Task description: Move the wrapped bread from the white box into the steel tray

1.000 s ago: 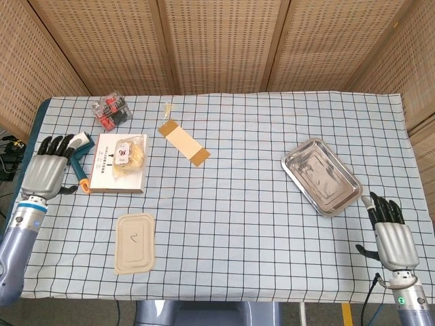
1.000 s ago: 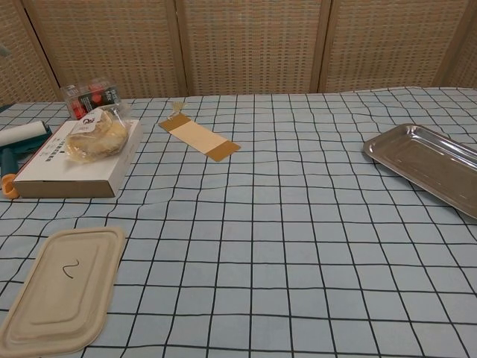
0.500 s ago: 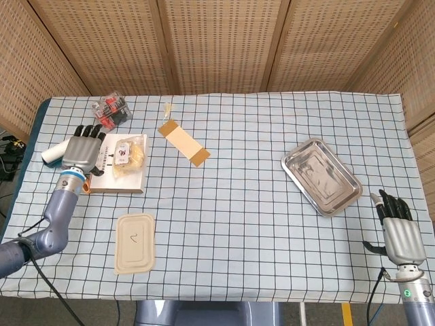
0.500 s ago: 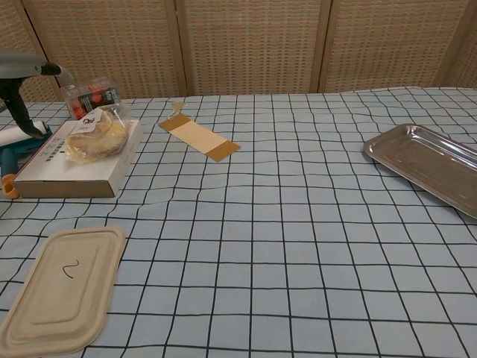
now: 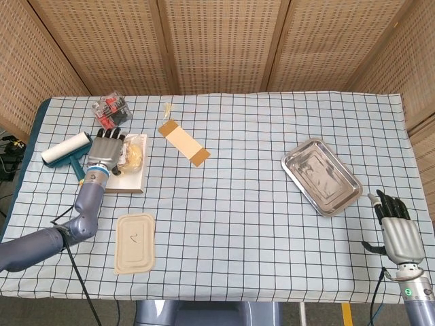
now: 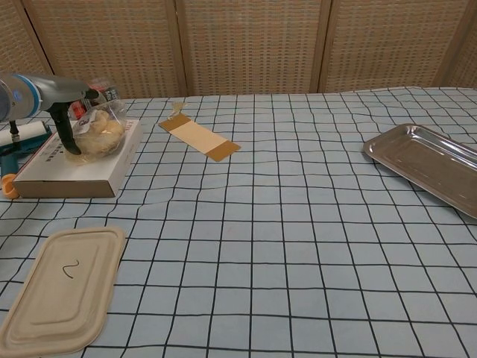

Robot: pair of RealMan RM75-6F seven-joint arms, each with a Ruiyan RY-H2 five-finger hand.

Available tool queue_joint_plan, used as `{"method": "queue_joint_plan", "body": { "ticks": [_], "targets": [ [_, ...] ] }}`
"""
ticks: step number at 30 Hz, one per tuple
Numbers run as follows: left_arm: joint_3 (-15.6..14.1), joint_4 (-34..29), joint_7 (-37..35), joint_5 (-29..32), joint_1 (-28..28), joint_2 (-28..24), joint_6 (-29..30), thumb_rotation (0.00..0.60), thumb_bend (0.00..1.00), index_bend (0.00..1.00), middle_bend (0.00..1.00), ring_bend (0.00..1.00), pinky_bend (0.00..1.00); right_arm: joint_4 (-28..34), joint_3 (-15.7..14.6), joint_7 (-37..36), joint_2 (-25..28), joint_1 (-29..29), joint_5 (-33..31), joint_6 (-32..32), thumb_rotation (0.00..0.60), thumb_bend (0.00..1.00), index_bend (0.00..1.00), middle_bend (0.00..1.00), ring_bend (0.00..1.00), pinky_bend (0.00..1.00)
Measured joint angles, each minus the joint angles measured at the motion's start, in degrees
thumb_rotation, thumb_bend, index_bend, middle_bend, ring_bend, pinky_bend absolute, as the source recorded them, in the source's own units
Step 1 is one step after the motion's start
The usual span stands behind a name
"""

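Observation:
The wrapped bread (image 5: 134, 153) (image 6: 100, 135) lies on the white box (image 5: 127, 179) (image 6: 73, 176) at the left of the table. My left hand (image 5: 107, 145) (image 6: 65, 128) lies over the bread's left side, fingers pointing forward along the wrapper and thumb down beside it; the bread still rests on the box. The steel tray (image 5: 321, 177) (image 6: 430, 165) sits bare at the right. My right hand (image 5: 397, 229) hovers off the table's near right corner, fingers apart and holding nothing; the chest view does not show it.
A lint roller (image 5: 65, 149) (image 6: 21, 139) lies left of the box. A clear box of red items (image 5: 112, 111) (image 6: 94, 93) stands behind it. A tan card strip (image 5: 183, 142) (image 6: 200, 139) lies mid-table. A pulp lid (image 5: 134, 242) (image 6: 63, 294) sits at the near left.
My left hand has swung right from the lint roller, across the box, onto the bread, whose wrapper now looks puffed up. The right hand has barely shifted.

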State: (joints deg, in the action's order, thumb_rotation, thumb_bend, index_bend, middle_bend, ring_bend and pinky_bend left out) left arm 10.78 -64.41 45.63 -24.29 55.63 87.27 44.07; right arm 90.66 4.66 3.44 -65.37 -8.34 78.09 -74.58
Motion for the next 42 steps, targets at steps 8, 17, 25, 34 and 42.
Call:
{"method": "queue_joint_plan", "body": {
  "ticks": [8,17,25,34,42],
  "targets": [
    [-1.0,4.8,-2.0,-4.8,0.4,4.4,3.9,0.6,0.36,0.54,0.27,0.31,0.42,-0.5,-0.2,-0.5,-0.3,0.0,0.4,-0.3,0.6,0.09,0.0,0.0,0.0,0.0],
    [-0.6,4.2,-13.0,-19.9,-2.2,5.1,11.1,0.6,0.44,0.69,0.41,0.42,0.49,0.0,-0.3,-0.8,-0.1,0.1,1.1,-0.9,0.6,0.09,0.0,0.0,0.0,0.0],
    [0.4,-7.7,-14.6,-25.1,-3.3,1.5,14.8,0.6,0.44,0.68,0.41,0.42,0.49,0.1,-0.1,-2.1,0.5,0.0,1.0,-0.8,0.6,0.09,0.0,0.0,0.0,0.0],
    [2.5,-13.5,-12.1,-28.6,-0.1,6.4,16.4,0.6,0.4,0.63,0.36,0.41,0.47,0.0,0.0,-4.0,0.9,0.0,1.4,-1.1,0.6,0.09,0.0,0.0,0.0,0.0],
    [6.5,-6.6,-9.3,-25.1,6.8,18.1,12.5,0.6,0.13,0.1,0.0,0.01,0.09,-0.7,0.2,-6.0,1.4,0.5,1.4,-1.9,0.6,0.09,0.0,0.0,0.0,0.0]
  ]
}}
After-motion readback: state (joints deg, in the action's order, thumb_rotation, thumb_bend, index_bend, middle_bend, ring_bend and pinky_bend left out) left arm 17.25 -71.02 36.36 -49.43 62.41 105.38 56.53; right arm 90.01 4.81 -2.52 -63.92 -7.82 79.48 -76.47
